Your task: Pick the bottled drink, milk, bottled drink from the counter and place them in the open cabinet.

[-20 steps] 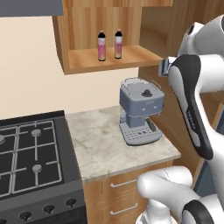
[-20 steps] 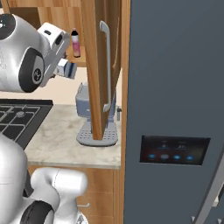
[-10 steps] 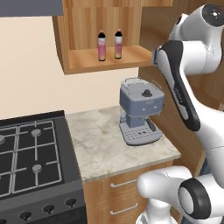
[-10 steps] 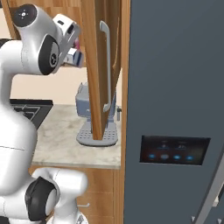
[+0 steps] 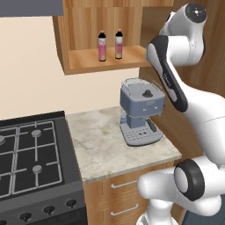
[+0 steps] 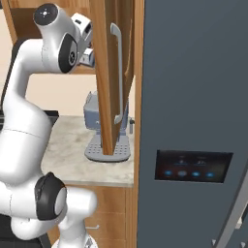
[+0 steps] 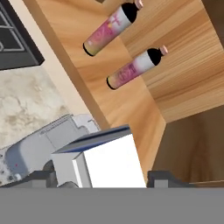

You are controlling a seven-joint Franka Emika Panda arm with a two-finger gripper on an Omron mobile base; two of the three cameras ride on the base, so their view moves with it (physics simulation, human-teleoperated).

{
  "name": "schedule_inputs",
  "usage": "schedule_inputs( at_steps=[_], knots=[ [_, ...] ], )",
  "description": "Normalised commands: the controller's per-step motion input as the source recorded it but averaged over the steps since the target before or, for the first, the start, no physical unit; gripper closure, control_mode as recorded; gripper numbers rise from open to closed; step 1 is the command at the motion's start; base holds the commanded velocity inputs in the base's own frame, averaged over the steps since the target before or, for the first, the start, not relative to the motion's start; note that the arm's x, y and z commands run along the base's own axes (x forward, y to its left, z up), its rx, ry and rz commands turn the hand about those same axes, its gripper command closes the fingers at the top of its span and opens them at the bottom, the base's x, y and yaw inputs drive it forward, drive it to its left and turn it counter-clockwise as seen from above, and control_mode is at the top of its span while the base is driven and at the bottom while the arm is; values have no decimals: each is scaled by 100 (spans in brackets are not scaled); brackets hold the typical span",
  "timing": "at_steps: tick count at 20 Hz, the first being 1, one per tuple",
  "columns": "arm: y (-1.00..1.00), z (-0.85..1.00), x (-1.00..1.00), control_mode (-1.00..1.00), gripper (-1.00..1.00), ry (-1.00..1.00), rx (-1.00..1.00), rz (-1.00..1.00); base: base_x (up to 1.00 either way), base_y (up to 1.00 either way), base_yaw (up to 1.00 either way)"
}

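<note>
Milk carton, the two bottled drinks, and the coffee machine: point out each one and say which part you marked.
milk carton (image 7: 114, 159): hand view, white side panel.
bottled drinks (image 5: 102, 48): left base view, pink label of the left bottle.
coffee machine (image 5: 141, 104): left base view, blue-grey body.

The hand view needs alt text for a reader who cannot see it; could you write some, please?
A white milk carton with blue panels sits between the gripper fingertips, seen against the open wooden cabinet. Two bottled drinks with pink caps stand on the cabinet's shelf board, apart from each other. Below lie the marble-look counter and a grey coffee machine.
</note>
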Motion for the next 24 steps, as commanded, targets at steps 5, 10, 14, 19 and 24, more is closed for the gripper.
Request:
schedule_inputs(
  at_steps=[5, 10, 14, 19, 24],
  knots=[
    [0, 0, 72, -100, 100, 0, 0, 0, 0, 0, 0],
    [-1, 0, 63, -100, 100, 0, 0, 0, 0, 0, 0],
    [-2, 0, 1, -100, 100, 0, 0, 1, 0, 0, 0],
    [-2, -1, 4, -100, 100, 0, 0, 1, 0, 0, 0],
    [-7, -6, 14, -100, 100, -2, 0, 2, 0, 0, 0]
  ],
)
